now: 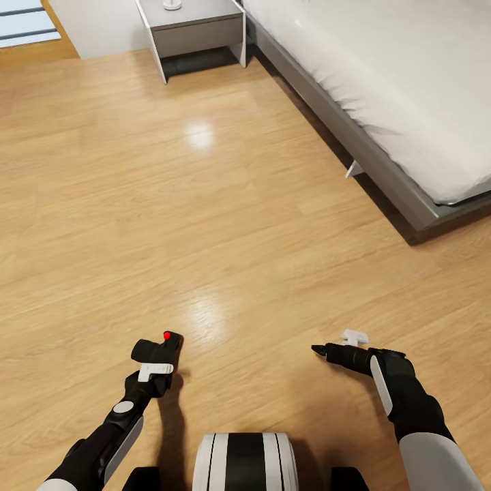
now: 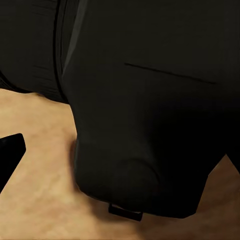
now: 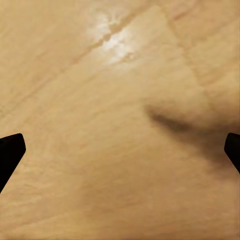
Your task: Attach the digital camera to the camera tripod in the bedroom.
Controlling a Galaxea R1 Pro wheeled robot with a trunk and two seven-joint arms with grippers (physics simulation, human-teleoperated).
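The small black digital camera (image 1: 162,343), its red dot facing up, sits low over the wood floor (image 1: 204,204) at the left, and my left gripper (image 1: 157,354) is shut on it. In the left wrist view the camera's dark body (image 2: 150,100) looms very close, with one black fingertip (image 2: 10,150) beside it. My right gripper (image 1: 320,350) hovers over bare floor at the right, open, its two fingertips (image 3: 10,150) spread wide with nothing between them. The camera tripod is out of view.
A grey-framed bed (image 1: 382,164) with a white mattress runs along the right. A white and grey nightstand (image 1: 194,31) stands at the back, against the wall. My own base (image 1: 245,460) is at the near edge. Open plank floor lies ahead.
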